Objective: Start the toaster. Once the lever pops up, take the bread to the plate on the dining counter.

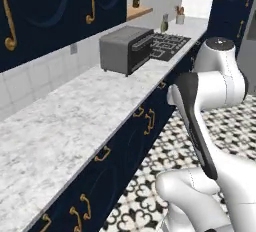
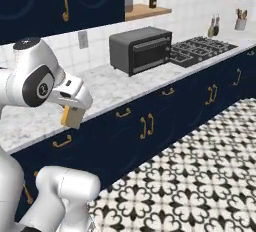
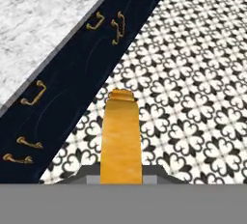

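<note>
A long marble worktop (image 1: 65, 121) backed by white tiles runs above navy cabinet fronts (image 2: 150, 126) with brass handles, and a black-and-white patterned floor (image 2: 200, 176) spreads below. On the worktop sit a dark grey toaster oven (image 2: 141, 49) and, just beyond it, a black hob (image 2: 200, 50). The white arm (image 1: 210, 91) is folded close to the base, out over the floor and clear of the worktop's edge.

The task appears to be in its carrying stage: the bread (image 2: 72, 117) is already in the gripper (image 2: 71, 110), so the toasting and the pick-up look done, while the delivery to the plate on the dining counter is left to do. Neither of those is visible from here, so a drive or a wide swing likely lies ahead.

The jaws are clamped together on the slice, which hangs beneath the hand in front of the cabinet fronts, well above the floor. In the hand view it rises edge-on from between the finger tips, a narrow golden-orange strip of crust with a rounded top. In the right base view a pale tan face shows, framed by that orange crust. It looks whole and squarely held, upright along the gripper's line.
</note>
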Controlling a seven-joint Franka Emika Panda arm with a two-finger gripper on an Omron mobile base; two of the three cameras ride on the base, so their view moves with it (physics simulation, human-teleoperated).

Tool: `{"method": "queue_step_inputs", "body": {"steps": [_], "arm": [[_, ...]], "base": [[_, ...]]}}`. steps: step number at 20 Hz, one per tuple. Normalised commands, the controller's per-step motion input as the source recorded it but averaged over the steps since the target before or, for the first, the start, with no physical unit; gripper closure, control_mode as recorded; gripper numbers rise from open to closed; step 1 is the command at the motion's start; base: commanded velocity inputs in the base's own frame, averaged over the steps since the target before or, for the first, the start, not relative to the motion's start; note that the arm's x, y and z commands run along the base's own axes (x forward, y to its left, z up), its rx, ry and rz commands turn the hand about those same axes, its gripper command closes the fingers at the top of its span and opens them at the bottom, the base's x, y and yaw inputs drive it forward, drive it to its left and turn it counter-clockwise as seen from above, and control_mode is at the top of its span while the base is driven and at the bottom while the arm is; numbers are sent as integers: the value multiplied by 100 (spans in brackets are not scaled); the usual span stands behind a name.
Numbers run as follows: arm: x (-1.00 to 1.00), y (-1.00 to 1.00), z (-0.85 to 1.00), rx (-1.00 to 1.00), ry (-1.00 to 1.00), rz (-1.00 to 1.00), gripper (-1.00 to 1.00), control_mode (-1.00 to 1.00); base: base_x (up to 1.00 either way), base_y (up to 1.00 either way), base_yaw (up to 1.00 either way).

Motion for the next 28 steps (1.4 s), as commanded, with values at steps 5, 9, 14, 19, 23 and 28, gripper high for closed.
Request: {"method": "queue_step_inputs", "body": {"steps": [5,9,14,19,23,28], "arm": [[0,0,0,0,0,0,100,100],[0,0,0,0,0,0,100,100],[0,0,0,0,0,0,100,100],[0,0,0,0,0,0,100,100],[0,0,0,0,0,0,100,100],[0,0,0,0,0,0,100,100]], "base": [[0,-80,-71],[2,-72,-68],[20,-57,-63],[75,-26,-48],[100,-24,-36],[100,-43,-35]]}}
